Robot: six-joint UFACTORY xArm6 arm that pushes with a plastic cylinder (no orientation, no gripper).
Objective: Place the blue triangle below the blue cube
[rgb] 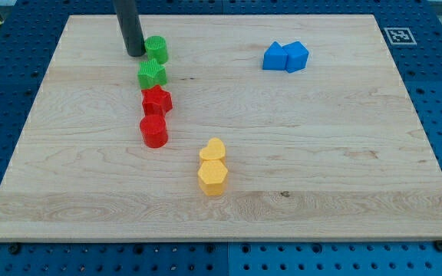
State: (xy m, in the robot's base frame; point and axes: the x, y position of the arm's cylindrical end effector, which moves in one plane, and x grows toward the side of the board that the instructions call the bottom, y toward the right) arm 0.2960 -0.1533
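Observation:
The blue triangle (274,57) lies at the view's upper right and touches the left side of the blue cube (297,56). My tip (136,54) rests on the board at the view's upper left, right beside the left edge of a green cylinder (157,49). It is far to the left of both blue blocks.
Below the green cylinder a column runs down: a green star (152,74), a red star (157,100), a red cylinder (153,131). A yellow heart (213,149) and a yellow hexagon (212,176) sit together near the board's middle bottom. The wooden board (344,169) lies on a blue perforated table.

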